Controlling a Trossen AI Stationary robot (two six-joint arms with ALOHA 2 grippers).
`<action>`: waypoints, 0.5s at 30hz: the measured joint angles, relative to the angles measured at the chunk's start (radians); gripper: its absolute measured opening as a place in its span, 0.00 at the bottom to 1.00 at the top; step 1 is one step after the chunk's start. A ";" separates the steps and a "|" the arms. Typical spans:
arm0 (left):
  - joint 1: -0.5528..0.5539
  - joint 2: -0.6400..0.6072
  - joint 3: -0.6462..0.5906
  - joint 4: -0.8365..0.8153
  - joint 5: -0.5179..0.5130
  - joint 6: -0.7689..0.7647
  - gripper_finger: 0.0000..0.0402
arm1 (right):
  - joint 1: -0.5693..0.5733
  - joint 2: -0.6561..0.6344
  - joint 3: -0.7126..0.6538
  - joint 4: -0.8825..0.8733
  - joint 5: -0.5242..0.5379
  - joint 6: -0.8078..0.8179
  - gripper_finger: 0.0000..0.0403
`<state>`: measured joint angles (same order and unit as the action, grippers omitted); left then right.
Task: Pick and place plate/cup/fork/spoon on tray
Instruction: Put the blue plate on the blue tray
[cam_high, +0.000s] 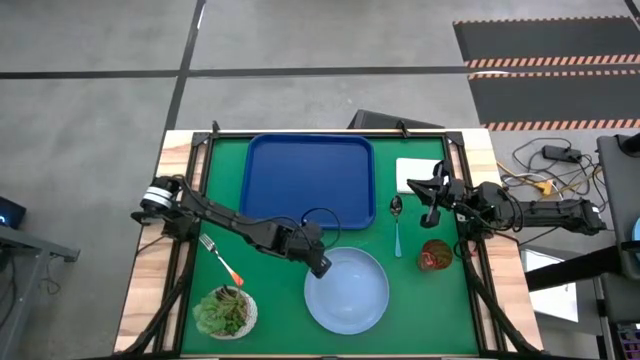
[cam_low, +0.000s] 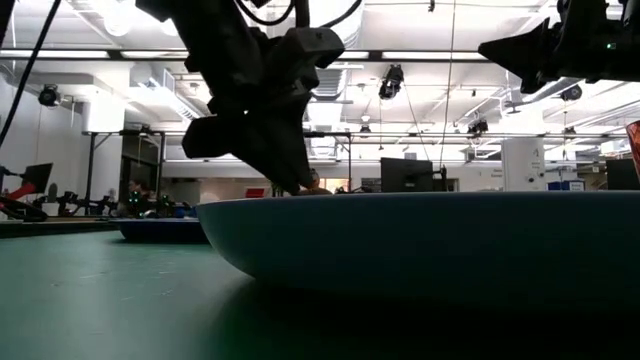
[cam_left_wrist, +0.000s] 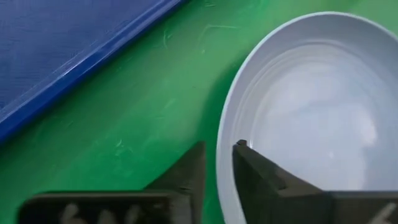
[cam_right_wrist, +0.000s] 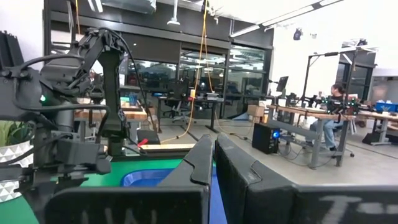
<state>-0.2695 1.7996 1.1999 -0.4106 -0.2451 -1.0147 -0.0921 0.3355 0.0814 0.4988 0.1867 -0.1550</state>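
The pale-blue plate (cam_high: 350, 292) rests on its base on the green mat, near the front. My left gripper (cam_high: 322, 266) is at the plate's far-left rim and is open around it (cam_left_wrist: 219, 165). The dark-blue tray (cam_high: 310, 180) lies at the back of the mat. The spoon (cam_high: 397, 225) and the dark-red cup (cam_high: 435, 255) are to the plate's right. The orange-handled fork (cam_high: 222, 260) lies on the mat to its left. My right gripper (cam_high: 430, 200) is shut and empty, held above the mat near the spoon (cam_right_wrist: 213, 146). My left gripper straddles the plate's rim (cam_left_wrist: 222, 146) at its far-left side. One finger (cam_left_wrist: 255, 171) is inside the plate and the other (cam_left_wrist: 189, 177) is outside. The fingers slant down from the left. The plate sits level on the mat (cam_low: 400, 240).
A small pot with a green succulent (cam_high: 226, 312) stands at the front left, near the fork. A white square pad (cam_high: 420, 175) lies right of the tray. A strip of bare green mat (cam_left_wrist: 143, 112) runs between the tray and the plate.
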 joint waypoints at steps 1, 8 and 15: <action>0.000 0.000 -0.008 0.019 0.000 0.001 0.21 | 0.000 0.000 0.000 0.000 0.000 -0.001 0.02; -0.006 0.016 -0.058 0.061 -0.002 0.059 0.38 | 0.000 0.000 0.000 -0.005 0.000 -0.002 0.02; -0.005 0.018 -0.070 0.117 -0.040 0.123 0.37 | 0.000 0.000 0.001 -0.023 0.003 -0.002 0.02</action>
<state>-0.2749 1.8175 1.1294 -0.2940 -0.2846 -0.8917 -0.0921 0.3359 0.0826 0.4763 0.1901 -0.1574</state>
